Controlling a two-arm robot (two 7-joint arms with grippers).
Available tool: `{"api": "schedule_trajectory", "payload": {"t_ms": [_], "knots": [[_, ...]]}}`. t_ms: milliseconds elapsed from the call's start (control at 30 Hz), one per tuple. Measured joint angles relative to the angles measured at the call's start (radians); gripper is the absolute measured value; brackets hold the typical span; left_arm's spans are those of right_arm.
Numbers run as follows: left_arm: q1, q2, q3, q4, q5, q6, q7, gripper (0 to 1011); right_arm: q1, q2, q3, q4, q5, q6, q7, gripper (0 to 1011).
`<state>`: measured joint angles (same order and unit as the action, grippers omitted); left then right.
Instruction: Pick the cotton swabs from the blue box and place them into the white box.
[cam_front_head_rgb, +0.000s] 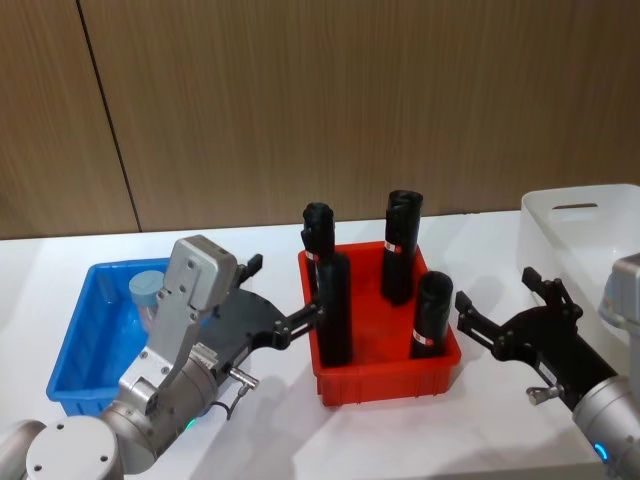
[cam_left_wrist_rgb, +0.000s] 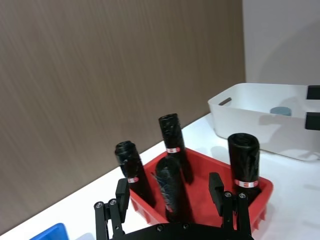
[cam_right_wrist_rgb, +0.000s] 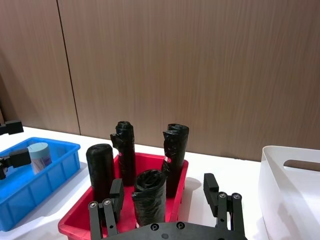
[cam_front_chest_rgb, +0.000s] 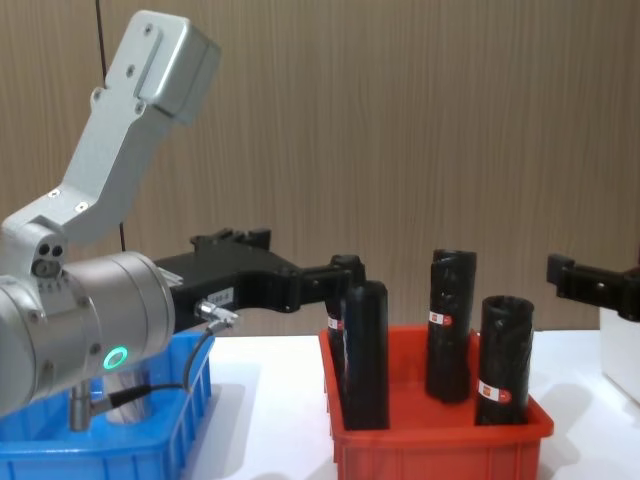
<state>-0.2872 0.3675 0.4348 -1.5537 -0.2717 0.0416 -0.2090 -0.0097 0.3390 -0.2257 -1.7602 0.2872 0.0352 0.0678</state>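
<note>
Nearest, the left hand (cam_front_head_rgb: 285, 295) hung wide and empty between the blue box (cam_front_head_rgb: 72, 352) and the red bin (cam_front_head_rgb: 390, 378); the right hand (cam_front_head_rgb: 497, 300), also wide and empty, was beside the white box (cam_front_head_rgb: 548, 230); one cotton swabs tub (cam_front_head_rgb: 147, 289) stood in the blue box; a second cotton swabs tub (cam_left_wrist_rgb: 280, 111) sat inside the white box, on the far worktop (cam_front_head_rgb: 40, 260).

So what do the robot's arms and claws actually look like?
Both are chunky silver-grey tubes with round joints. The left arm has a green ring light and a thin black cable with a silver plug; the right arm shows a blue light. The left gripper and right gripper are matte black, with slim bolted jaws.
</note>
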Motion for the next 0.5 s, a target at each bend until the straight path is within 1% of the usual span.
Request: {"api": "schedule_trajectory", "payload": {"t_ms": [100, 133, 233, 267, 333, 500], "knots": [[0.013, 0.004, 0.005, -0.019, 0.019, -0.007, 0.051, 1004, -0.004, -0.001, -0.001, -0.005, 0.0, -0.001, -0.002, 1002], [0.013, 0.004, 0.005, -0.019, 0.019, -0.007, 0.051, 1004, -0.004, -0.001, -0.001, -0.006, 0.0, -0.002, -0.002, 1001], [0.026, 0.008, 0.01, -0.037, 0.036, -0.014, 0.099, 1004, -0.005, -0.002, -0.001, -0.006, 0.0, -0.002, -0.002, 1001], [0.026, 0.008, 0.01, -0.037, 0.036, -0.014, 0.099, 1004, -0.005, -0.002, -0.001, -0.006, 0.0, -0.002, -0.002, 1001], [0.035, 0.011, 0.014, -0.051, 0.05, -0.02, 0.137, 1004, -0.005, -0.002, -0.001, -0.007, 0.0, -0.002, -0.002, 1001], [0.045, 0.014, 0.018, -0.066, 0.065, -0.026, 0.177, 1004, -0.005, -0.002, -0.001, -0.007, 0.0, -0.002, -0.002, 1002]]}}
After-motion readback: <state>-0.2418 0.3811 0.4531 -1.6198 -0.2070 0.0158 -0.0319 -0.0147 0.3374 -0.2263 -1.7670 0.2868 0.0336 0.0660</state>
